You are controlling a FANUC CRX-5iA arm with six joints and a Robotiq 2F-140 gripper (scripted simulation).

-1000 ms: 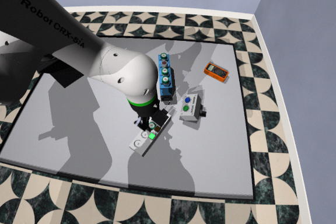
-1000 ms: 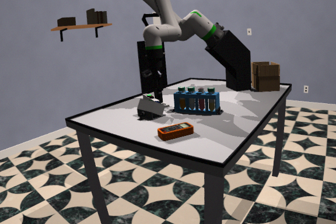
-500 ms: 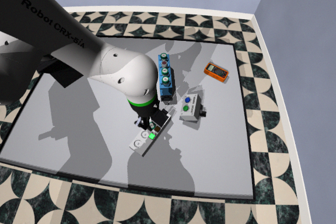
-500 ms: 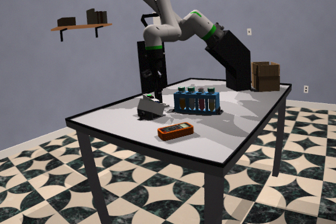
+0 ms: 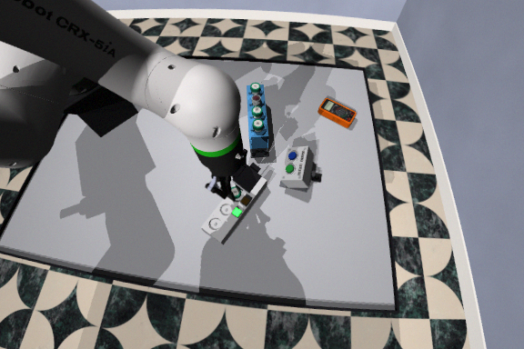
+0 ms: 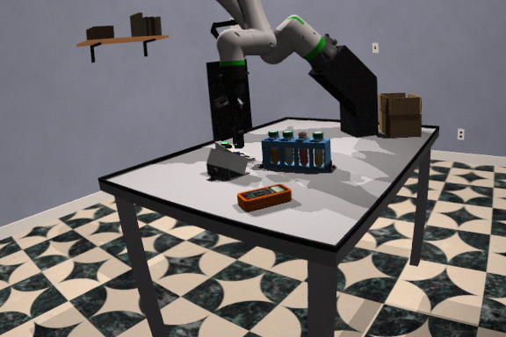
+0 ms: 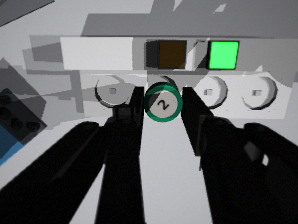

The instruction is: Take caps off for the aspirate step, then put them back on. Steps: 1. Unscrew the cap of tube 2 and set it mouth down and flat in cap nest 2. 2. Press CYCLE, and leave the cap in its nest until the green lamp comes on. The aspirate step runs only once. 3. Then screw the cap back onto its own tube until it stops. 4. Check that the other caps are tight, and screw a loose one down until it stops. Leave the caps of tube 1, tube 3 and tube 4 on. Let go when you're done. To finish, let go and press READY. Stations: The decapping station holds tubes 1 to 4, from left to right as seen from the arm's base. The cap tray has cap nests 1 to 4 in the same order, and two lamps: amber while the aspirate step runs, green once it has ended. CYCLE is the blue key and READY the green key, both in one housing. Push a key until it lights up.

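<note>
Table [image 6: 360, 204]: we see a grey top with a black edge filling the middle of the exterior view.
Arm [image 5: 182, 88]: white with green bands; it enters the top view from the upper left and ends over the cap tray.
Decapping station [image 5: 259, 138]: blue block at centre of the top view. Three tubes carry green caps; the second from the top of the frame stands open.
Key housing [image 5: 297, 170]: right of centre in the top view, with the blue key [image 5: 292, 155] above the green key [image 5: 289, 168].
Meter [image 5: 337, 112]: orange, upper right of the top view, well apart from the rest.
Cap tray [image 7: 100, 52]: across the top of the wrist view; green lamp [image 7: 223, 54] lit, amber lamp [image 7: 172, 54] dark.
Tool [image 7: 161, 107]: narrow; we see its dark fingers on both sides of cap 2. We cannot tell whether they touch it.
Cap 2 [image 7: 162, 103]: green rim, numeral up, upper centre of the wrist view, over the second nest from the left.
</note>
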